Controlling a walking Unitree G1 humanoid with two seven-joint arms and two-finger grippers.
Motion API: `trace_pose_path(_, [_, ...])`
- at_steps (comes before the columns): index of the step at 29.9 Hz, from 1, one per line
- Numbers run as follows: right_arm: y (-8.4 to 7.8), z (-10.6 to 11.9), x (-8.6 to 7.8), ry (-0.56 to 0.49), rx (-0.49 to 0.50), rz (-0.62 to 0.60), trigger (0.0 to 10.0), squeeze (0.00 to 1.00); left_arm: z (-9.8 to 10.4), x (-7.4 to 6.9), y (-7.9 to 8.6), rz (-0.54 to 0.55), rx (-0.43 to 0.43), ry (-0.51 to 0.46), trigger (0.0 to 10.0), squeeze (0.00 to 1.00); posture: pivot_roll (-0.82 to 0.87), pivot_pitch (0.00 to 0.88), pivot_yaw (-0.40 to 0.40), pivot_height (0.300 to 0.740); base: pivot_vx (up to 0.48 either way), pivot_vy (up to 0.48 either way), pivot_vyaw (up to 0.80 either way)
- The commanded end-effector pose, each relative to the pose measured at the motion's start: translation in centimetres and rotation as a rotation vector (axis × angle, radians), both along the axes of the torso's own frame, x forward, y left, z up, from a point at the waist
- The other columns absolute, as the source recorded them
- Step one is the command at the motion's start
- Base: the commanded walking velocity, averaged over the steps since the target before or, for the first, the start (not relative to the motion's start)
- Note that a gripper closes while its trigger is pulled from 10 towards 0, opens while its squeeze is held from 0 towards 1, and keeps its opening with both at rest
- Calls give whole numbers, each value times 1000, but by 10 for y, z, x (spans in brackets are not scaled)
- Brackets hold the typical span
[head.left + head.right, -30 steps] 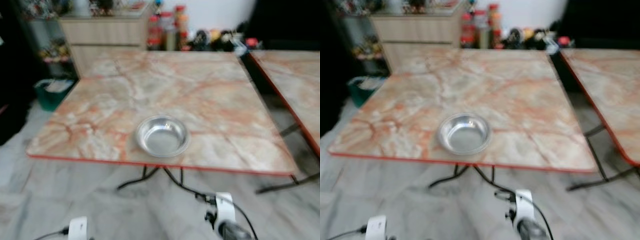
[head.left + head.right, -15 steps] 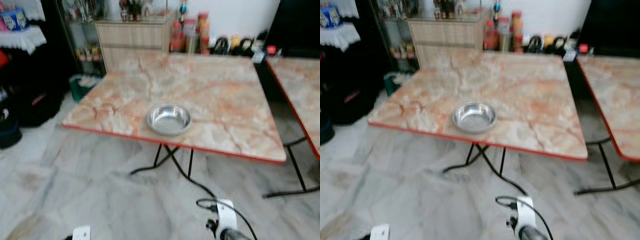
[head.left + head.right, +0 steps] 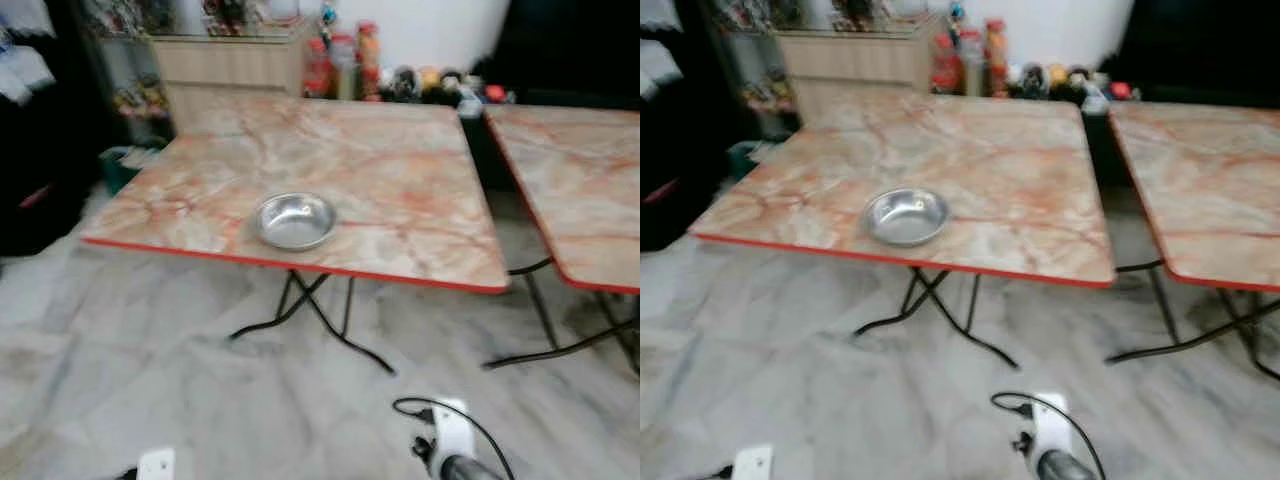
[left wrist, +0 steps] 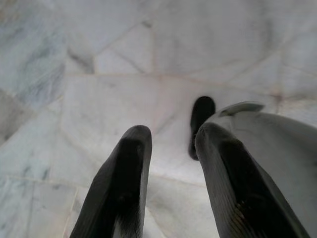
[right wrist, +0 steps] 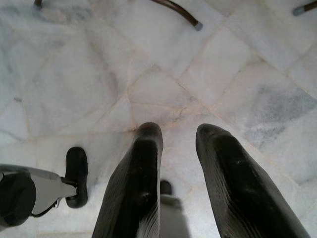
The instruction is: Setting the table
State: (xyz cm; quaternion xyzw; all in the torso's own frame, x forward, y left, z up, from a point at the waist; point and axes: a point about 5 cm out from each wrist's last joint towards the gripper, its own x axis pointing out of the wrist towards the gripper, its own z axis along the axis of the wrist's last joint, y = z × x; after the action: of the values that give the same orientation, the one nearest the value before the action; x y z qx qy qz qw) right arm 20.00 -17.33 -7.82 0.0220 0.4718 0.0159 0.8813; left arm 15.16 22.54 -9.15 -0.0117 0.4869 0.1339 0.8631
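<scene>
A round, empty metal bowl [image 3: 293, 220] sits on a square orange-marbled table [image 3: 400, 190] with a red rim, close to the table's near edge and left of its middle. Both arms hang low over the pale marble floor, well short of the table. In the left wrist view my left gripper [image 4: 173, 136] is open, with only floor tiles between its fingers [image 4: 130, 168]. In the right wrist view my right gripper [image 5: 179, 131] is also open and holds nothing. My right wrist [image 3: 452, 445] and its cable show at the bottom of the eye views.
A second table of the same kind [image 3: 575, 170] stands to the right across a narrow gap. Black folding legs [image 3: 312, 312] spread under the near table. A wooden cabinet [image 3: 230, 60], bottles and jars [image 3: 345, 65] and a green bin [image 3: 118, 165] line the back.
The camera has pulled back from the table and swung, so the table and bowl look smaller and shifted. The bowl keeps its place on the table. Both arms still hang low.
</scene>
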Motion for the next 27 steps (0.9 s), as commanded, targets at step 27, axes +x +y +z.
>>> trace_pose_path(27, [-6, 0, -1, -1, -29, 28, 10000, 0, -3, -2, -10, -59, 0, 38, 10000, 0, 35, 0, 3, 728, 226, -352, 0])
